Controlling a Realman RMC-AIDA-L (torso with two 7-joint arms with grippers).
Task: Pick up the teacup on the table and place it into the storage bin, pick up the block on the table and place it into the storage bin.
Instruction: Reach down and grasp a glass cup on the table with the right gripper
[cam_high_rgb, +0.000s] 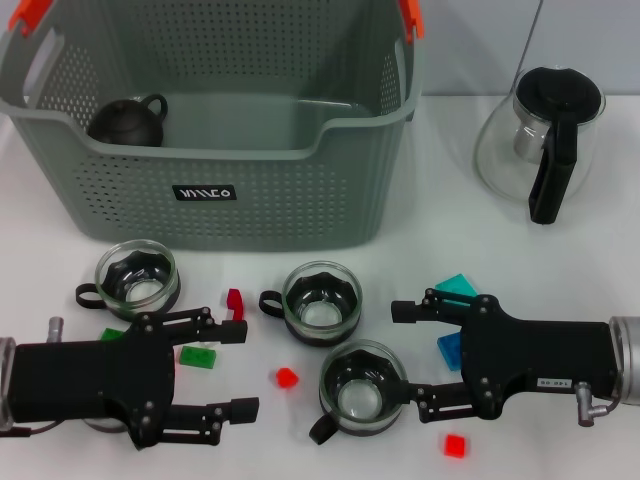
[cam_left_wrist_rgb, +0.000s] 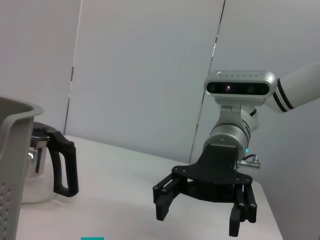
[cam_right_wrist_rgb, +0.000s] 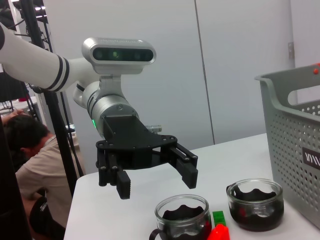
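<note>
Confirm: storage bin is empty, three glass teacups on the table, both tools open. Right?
Not quite. The storage bin is not empty: the head view shows a dark teapot inside. Four glass teacups are on the table; left tool and right tool are open.

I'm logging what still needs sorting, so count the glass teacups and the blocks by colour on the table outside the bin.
Glass teacups: 4
Red blocks: 3
Green blocks: 2, one partly hidden
Teal block: 1
Blue block: 1
Total: 11
</note>
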